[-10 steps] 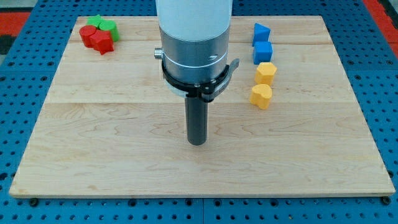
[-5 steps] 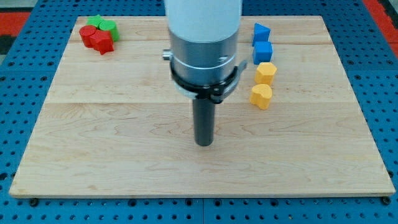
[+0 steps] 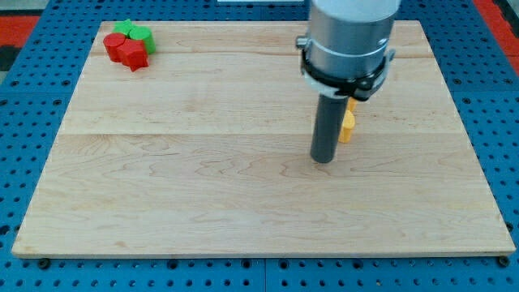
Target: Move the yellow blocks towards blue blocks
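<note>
Two yellow blocks peek out from behind the rod, right of the desk's [image 3: 162, 186] middle; no blue blocks show, the arm hides that spot. My tip [image 3: 323, 160] sits just below-left of them. No gripper here. Red blocks [image 3: 126, 52] and green blocks [image 3: 135, 32] huddle top left.

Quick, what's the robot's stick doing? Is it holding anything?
My tip: holds nothing; it only pushes. It sits just left of and slightly below the nearer yellow block; contact cannot be told.
</note>
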You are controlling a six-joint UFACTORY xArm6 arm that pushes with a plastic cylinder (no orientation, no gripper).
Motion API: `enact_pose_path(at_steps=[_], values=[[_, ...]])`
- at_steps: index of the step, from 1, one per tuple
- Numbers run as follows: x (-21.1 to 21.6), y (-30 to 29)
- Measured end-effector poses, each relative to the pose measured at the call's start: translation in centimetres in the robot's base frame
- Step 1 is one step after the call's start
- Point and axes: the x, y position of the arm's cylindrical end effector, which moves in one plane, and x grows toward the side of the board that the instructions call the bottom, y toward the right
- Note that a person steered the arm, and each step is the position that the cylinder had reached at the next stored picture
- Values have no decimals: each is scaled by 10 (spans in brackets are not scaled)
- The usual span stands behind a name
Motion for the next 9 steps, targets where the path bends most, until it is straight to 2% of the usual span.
enact_pose_path(at_steps=[3, 5, 6, 8, 9], values=[[-64, 33], [-40, 50], [-57, 80], [-109, 52], [-80, 85]])
